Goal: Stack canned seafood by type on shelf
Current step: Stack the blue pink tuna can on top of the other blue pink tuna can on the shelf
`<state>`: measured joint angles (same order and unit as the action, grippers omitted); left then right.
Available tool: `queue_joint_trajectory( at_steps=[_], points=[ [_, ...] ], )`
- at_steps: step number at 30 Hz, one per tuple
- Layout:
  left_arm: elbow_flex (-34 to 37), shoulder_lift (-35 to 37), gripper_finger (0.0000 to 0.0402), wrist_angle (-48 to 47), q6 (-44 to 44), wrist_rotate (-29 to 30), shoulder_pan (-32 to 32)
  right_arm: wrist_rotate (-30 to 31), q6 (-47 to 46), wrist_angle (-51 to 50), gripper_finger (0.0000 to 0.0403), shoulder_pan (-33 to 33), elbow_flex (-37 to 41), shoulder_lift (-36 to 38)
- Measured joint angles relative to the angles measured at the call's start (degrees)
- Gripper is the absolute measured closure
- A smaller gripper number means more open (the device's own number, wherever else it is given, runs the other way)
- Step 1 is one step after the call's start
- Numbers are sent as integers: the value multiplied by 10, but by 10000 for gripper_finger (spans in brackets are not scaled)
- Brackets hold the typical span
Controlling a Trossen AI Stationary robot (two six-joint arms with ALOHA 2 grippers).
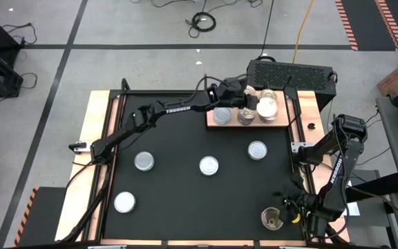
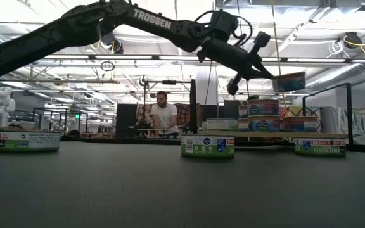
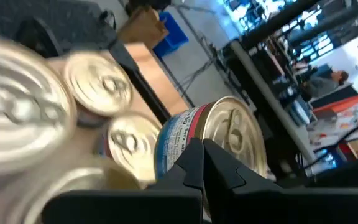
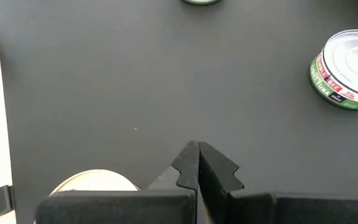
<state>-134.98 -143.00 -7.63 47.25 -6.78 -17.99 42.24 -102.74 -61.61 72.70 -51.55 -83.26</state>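
the left gripper (image 2: 277, 79) is raised over the shelf (image 1: 292, 111), and a cream-topped can (image 2: 289, 81) is pinched at its rim between the clenched fingers, tilted, above the stacks already on the wood. three stacks of cans (image 2: 263, 115) are seen on the shelf, the middle one two high at least. beside the shelf, on the black mat (image 1: 185, 200), four plain silver-topped cans (image 1: 209, 165) are spread well apart from it, and one gold-topped can (image 1: 272, 220) is left far from the shelf, just beside the right gripper (image 4: 198, 163), which is parked low over the mat with its jaws clenched on nothing.

the cans are judged stiff and fairly dense for their size, with smooth metal walls that are likely slippery. a rim pinch is judged liable to let a can swing or slip. a hold across the side wall, opposite points of the label band, is judged steadier, so the can is kept level for stacking.
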Motion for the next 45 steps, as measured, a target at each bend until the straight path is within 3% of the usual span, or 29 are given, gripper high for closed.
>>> queue_joint_trajectory(
  at_steps=[16, 31, 45],
  points=[
    [0, -32, 402, 73, 4, 6, -28, 0, 1, -12, 403, -32, 0, 0],
    [-1, -32, 401, 35, -17, 6, -28, -3, 1, -14, 403, -41, 0, 0],
    [-1, -32, 401, 58, -32, -6, -28, -5, 6, -17, 403, -41, 0, 0]
  ],
)
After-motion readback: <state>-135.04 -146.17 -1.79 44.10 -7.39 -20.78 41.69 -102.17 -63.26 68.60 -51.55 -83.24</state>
